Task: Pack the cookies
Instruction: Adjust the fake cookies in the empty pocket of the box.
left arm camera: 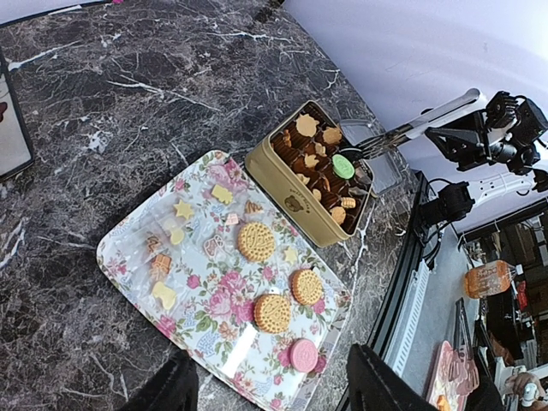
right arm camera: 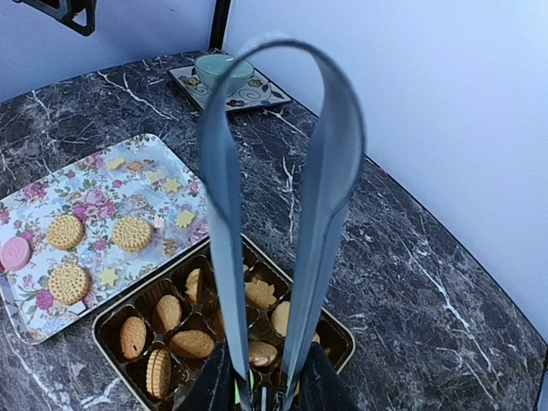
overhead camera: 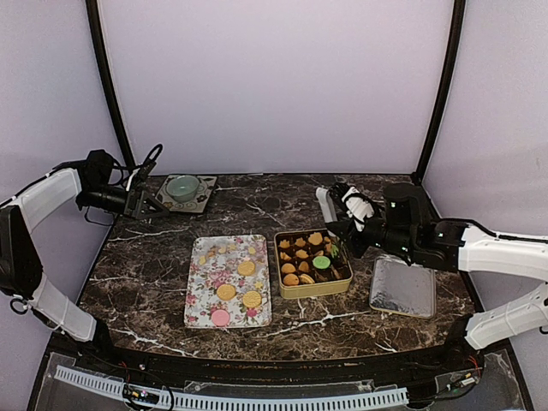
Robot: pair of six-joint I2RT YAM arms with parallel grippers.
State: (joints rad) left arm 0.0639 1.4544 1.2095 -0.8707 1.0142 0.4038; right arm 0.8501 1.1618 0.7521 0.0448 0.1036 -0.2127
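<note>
Top view shows us the right gripper [overhead camera: 345, 228] squeezing the tongs [right arm camera: 216, 223] nearly together over the tin [overhead camera: 312, 292], any pinch on the green cookie [overhead camera: 321, 262] unclear, while the loose cookies [overhead camera: 226, 292] lie just left on the flowered tray [overhead camera: 202, 276], farther from this arm.

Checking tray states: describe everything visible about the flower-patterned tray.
The flower-patterned tray is rectangular, white with pink roses, and lies flat on the marble table, just left of the gold tin. It holds three round golden biscuits, one pink biscuit and small pale shapes at its far end. Nothing else touches it.
</note>
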